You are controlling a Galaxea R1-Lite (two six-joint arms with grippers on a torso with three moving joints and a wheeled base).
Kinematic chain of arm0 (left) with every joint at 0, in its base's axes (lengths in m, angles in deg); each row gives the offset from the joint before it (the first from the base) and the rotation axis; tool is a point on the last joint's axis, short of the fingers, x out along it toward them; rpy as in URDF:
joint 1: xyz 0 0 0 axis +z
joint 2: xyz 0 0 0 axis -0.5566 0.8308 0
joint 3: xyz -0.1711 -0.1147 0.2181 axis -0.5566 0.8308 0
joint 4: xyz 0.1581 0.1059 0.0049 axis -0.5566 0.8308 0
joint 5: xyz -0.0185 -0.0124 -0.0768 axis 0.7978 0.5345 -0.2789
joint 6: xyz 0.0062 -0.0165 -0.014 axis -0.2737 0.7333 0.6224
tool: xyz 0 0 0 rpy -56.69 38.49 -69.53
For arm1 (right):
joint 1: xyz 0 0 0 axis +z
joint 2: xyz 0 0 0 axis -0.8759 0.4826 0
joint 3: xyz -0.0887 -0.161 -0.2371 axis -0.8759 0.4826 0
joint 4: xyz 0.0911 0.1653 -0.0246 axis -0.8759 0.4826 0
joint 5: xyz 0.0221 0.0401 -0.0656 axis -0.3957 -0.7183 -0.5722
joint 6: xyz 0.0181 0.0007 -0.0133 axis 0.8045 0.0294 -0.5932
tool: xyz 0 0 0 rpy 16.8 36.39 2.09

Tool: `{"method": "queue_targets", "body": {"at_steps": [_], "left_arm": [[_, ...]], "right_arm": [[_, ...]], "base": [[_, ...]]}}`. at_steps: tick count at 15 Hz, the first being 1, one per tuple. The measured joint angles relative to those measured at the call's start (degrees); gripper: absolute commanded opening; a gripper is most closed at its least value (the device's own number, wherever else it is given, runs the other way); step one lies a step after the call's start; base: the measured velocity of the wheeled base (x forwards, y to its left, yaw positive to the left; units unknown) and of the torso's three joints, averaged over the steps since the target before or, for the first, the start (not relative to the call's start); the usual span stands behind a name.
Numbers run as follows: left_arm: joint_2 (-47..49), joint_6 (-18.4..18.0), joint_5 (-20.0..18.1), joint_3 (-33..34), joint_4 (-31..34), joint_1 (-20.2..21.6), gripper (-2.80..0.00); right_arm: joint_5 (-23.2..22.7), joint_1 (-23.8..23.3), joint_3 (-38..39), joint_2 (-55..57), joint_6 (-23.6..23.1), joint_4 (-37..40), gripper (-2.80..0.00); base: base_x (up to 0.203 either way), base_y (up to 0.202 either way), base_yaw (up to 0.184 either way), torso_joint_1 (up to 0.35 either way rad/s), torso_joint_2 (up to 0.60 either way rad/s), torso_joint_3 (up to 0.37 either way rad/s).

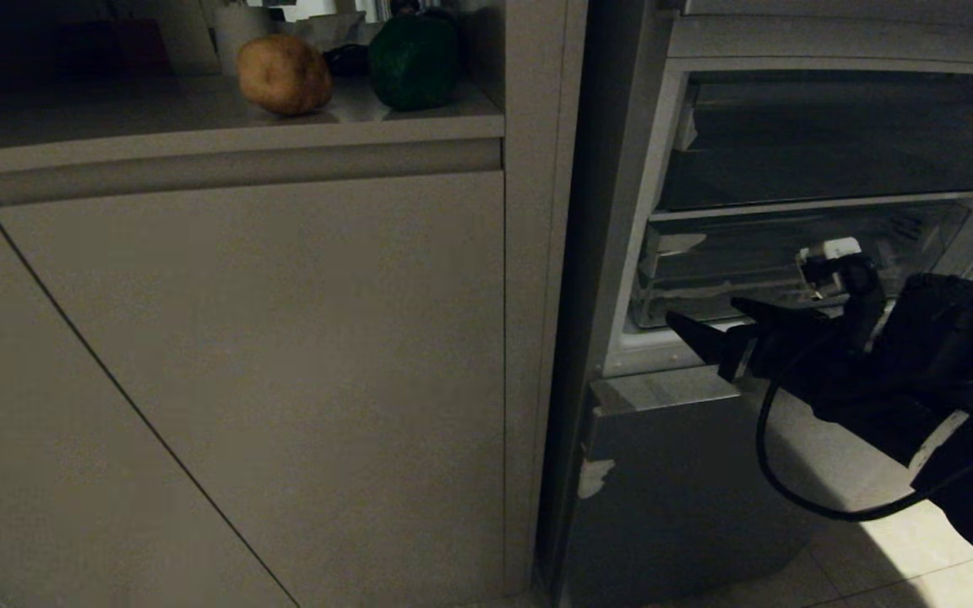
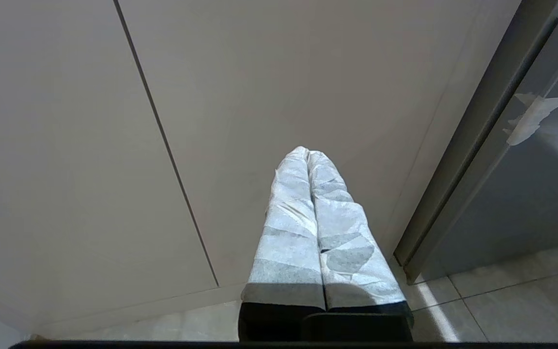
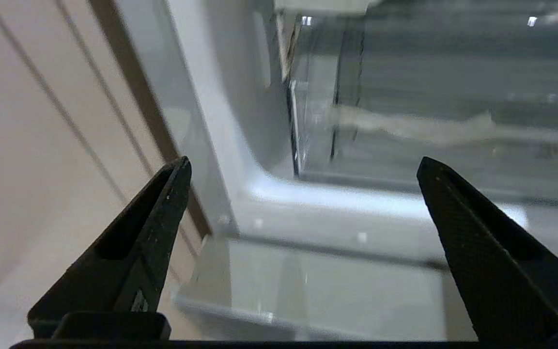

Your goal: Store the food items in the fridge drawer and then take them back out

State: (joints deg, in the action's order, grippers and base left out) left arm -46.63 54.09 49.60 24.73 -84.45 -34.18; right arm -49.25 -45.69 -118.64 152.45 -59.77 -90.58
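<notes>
While right gripper gapes, empty, potato lies lengthwise along counter; left gripper closed.

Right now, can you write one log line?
right tool: open, at fridge | potato, pepper: on counter | left tool: shut, parked

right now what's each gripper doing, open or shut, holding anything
left gripper: shut, holding nothing
right gripper: open, empty, at the fridge opening
</notes>
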Motion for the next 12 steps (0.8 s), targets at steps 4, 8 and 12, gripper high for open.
{"method": "queue_targets", "body": {"at_steps": [4,8,12], "left_arm": [[0.0,0.0,0.0,0.0,0.0,0.0,-2.8],[0.0,0.0,0.0,0.0,0.0,0.0,-2.8],[0.0,0.0,0.0,0.0,0.0,0.0,-2.8]], "right_arm": [[2.8,0.1,-3.7,4.2,-0.2,-3.0,0.0],[4.8,0.0,-6.8,7.0,-0.2,-3.8,0.0],[5.7,0.2,-9.8,8.7,-0.3,-3.8,0.0]], "base": [[0.0,0.0,0.0,0.0,0.0,0.0],[0.0,0.0,0.0,0.0,0.0,0.0],[0.0,0.0,0.0,0.0,0.0,0.0]]}}
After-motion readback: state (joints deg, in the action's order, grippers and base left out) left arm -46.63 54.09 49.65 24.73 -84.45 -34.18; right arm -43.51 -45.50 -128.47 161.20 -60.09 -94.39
